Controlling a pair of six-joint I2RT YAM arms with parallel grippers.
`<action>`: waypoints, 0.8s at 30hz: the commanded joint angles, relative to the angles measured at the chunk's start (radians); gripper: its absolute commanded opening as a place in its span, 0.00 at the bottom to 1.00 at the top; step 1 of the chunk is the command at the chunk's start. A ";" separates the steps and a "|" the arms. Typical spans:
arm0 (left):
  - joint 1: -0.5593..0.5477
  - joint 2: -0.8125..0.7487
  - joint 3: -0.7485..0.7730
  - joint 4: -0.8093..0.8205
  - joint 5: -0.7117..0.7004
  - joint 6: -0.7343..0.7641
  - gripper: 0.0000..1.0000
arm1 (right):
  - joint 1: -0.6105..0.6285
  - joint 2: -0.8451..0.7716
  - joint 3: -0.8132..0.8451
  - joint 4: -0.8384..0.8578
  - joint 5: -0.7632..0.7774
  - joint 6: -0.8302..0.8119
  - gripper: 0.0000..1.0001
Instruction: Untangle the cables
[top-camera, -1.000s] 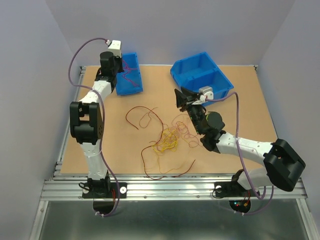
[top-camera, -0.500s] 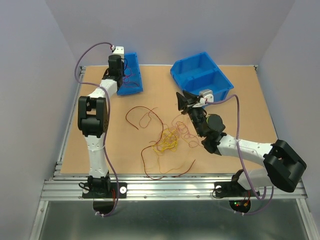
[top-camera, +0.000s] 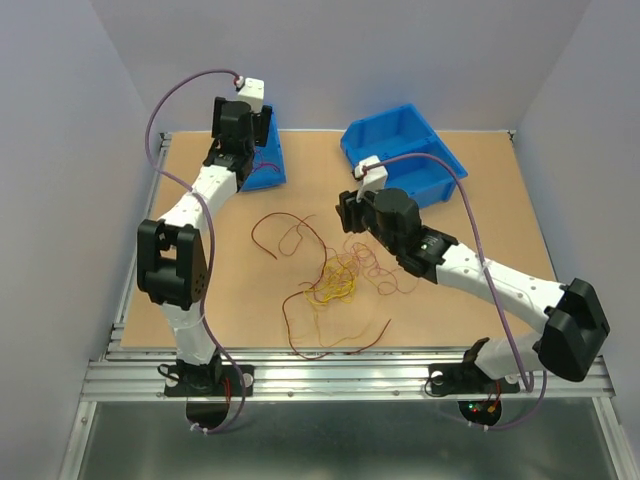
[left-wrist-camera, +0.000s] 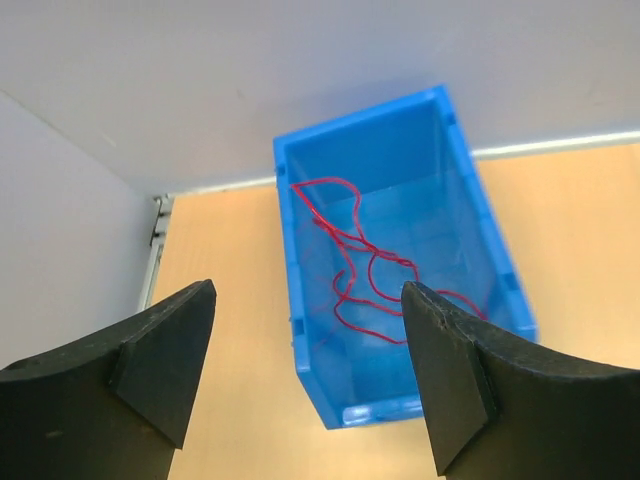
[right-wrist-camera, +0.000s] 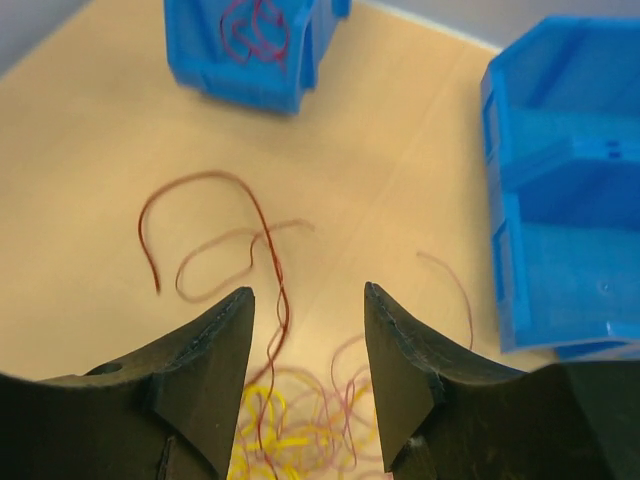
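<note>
Thin, curly red and yellow cables (top-camera: 335, 280) lie tangled mid-table (top-camera: 500, 210), with 1 red strand (left-wrist-camera: 352, 262) inside the small blue bin (left-wrist-camera: 430, 230) at the far left and a 2-part blue bin (top-camera: 425, 135) beyond. The left fingers (left-wrist-camera: 170, 350), clenched at that small bin 1 second ago, now hang released above it. The right fingers (right-wrist-camera: 210, 350), parted and empty, have swung over the tangle.

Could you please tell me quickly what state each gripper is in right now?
Left gripper: open, holding nothing, over the blue bin.
Right gripper: open, holding nothing, above the tangled wires.
</note>
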 joint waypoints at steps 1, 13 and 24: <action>-0.057 -0.139 -0.064 -0.017 -0.035 0.074 0.86 | -0.003 -0.067 -0.018 -0.203 -0.184 -0.009 0.54; -0.243 -0.536 -0.549 -0.038 0.507 0.078 0.86 | -0.002 0.097 0.006 -0.357 -0.288 -0.135 0.56; -0.250 -0.399 -0.624 0.117 0.410 0.058 0.87 | -0.003 0.250 0.086 -0.381 -0.363 -0.215 0.42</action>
